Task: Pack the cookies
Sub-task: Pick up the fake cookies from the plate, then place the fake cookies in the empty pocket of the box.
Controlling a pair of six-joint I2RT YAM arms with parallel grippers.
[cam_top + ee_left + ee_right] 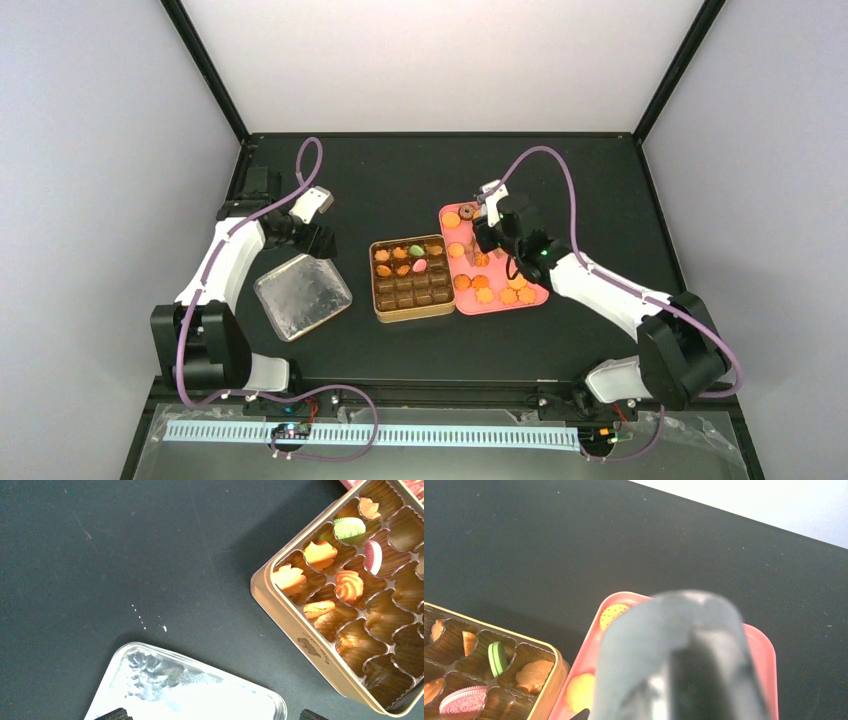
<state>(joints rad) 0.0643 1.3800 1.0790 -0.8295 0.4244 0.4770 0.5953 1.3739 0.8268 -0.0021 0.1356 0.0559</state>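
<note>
On the table [400, 180], the open tin [383, 312] is sitting at centre, with the pink tray [545, 297] just beside it on the right and the silver lid [302, 295] lying well apart on the left.

Progress, as a judgement: packing is running at well under half.
- The cookies [485, 296] are lying in two groups. About seven or eight are occupying the far compartments of the tin, among them the green cookie [349, 528] and the pink cookie [372, 556].
- The near rows of compartments are showing only bare brown liner.
- Roughly ten pieces, mostly orange with one dark one at the far edge, are waiting on the tray.
- The lid is lying off the tin, so closing is not yet done.

Gripper status:
- The left gripper [215, 715] is hovering over the edge of the lid. Its fingertips [117, 714] are standing wide apart and are gripping nothing.
- The right gripper [487, 235] is hanging over the far half of the tray. In the wrist view a blurred grey shape [674, 655] is filling the foreground and hiding the jaws, so how far they are parted, and whether they are carrying anything, cannot be told.
</note>
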